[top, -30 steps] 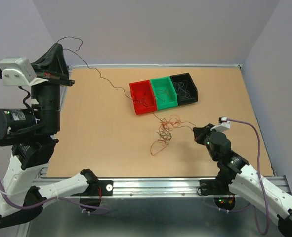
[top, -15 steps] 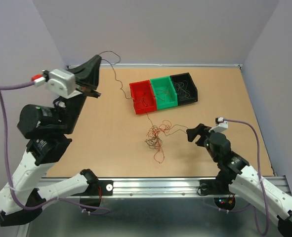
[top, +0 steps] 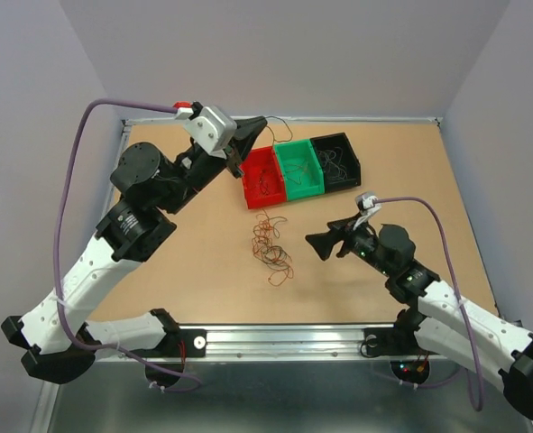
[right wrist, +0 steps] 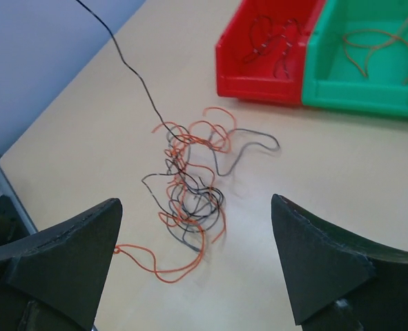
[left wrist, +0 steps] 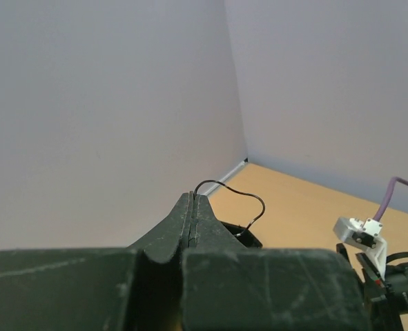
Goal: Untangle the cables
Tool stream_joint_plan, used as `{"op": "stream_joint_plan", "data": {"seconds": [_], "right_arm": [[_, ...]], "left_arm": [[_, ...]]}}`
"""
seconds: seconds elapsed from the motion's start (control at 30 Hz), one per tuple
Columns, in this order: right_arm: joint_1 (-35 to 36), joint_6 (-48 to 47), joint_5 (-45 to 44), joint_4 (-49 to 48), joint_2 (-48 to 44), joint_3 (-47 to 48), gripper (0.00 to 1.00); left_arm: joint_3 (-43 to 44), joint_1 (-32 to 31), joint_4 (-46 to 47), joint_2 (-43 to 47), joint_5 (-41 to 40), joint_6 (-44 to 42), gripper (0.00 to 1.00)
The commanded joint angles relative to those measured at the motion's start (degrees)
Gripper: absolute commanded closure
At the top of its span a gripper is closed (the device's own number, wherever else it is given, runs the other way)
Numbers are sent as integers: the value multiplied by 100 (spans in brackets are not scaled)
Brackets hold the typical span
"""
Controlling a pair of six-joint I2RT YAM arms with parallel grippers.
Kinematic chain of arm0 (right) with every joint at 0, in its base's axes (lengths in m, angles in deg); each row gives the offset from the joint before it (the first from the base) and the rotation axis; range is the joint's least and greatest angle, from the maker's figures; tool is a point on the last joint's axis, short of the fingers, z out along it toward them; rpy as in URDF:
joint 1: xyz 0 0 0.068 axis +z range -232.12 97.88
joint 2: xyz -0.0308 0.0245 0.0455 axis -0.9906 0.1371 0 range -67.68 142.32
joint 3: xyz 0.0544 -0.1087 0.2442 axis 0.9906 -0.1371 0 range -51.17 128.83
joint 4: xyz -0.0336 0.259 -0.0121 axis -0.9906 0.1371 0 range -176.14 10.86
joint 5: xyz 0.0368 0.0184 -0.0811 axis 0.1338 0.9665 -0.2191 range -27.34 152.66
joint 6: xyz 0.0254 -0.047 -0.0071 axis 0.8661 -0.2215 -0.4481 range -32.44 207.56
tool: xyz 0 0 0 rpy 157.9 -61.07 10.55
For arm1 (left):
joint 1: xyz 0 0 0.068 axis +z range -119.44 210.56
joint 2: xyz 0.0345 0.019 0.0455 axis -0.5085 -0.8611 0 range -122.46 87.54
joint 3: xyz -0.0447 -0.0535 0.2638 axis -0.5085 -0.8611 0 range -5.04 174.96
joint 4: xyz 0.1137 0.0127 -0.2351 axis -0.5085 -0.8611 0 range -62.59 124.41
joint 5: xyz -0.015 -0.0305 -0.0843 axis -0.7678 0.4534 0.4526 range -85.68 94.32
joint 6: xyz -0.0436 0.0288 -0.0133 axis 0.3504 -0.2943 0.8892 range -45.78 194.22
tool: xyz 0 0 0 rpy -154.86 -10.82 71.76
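Cables point(top: 271, 245) tangle on tan table point(top: 410, 162) under lilac walls point(top: 293, 54); left jaws pinch black wire point(left wrist: 217, 182), right jaws gape.

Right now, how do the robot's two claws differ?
The left gripper is pinched shut on a thin black wire, while the right gripper stands wide open and holds nothing. The left gripper is raised well above the table near the red bin, while the right gripper sits low, facing the tangle of cables. Both have two dark, wedge-shaped fingers.
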Motion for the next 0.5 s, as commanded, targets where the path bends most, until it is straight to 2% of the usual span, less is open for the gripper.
{"op": "stream_joint_plan", "data": {"seconds": [0.0, 0.2, 0.4, 0.47], "right_arm": [[23, -774, 1164, -1469, 475, 685, 6], [40, -1224, 1535, -1699, 1756, 1809, 7], [251, -1330, 1676, -2085, 2953, 2505, 9], [339, -1347, 1729, -2138, 3507, 2681, 16]], "left_arm": [[605, -4, 299, 116, 271, 191, 100], [1105, -4, 89, -103, 404, 279, 100], [1712, -4, -26, -297, 360, 244, 100], [1906, -4, -52, -376, 246, 191, 100]]}}
